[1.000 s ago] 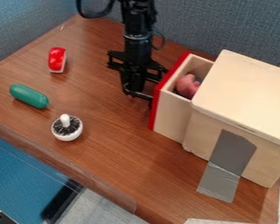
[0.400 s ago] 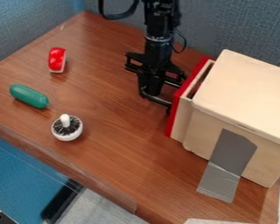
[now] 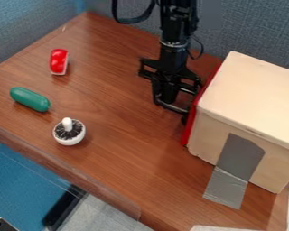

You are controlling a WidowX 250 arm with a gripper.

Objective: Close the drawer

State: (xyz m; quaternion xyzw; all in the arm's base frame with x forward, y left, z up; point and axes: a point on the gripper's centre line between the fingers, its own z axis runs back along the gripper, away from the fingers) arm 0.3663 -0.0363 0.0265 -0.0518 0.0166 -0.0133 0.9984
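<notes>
Drawer update: the red drawer front [image 3: 189, 126] has slid in toward the cabinet [image 3: 255, 99] since the earlier frames; the pale side wall that stuck out is in too. Now it sits at the cabinet's left side, flush or nearly so. Gripper [image 3: 173, 106] went right with it and is at the outer face of that front, left of the cabinet. Can't tell if the gripper is wide or narrow. My read: push is basically done, maybe a last nudge to seat it, then back off. Watch for shoving the whole cabinet. Materials, near to far: grey tape [image 3: 234, 167], creased and shiny low down, runs from the cabinet's near wall onto the brown wood-grain table [image 3: 123, 171]. White rounded piece [image 3: 69, 131] with dark streaked top and stubby stem, well left of the cabinet. Smooth green cylinder [image 3: 30, 99], round ends, farther left of it. Glossy red curved block [image 3: 58, 62], pale edge, far left of it. Woven blue-grey partition [image 3: 231, 27] behind the cabinet.
</notes>
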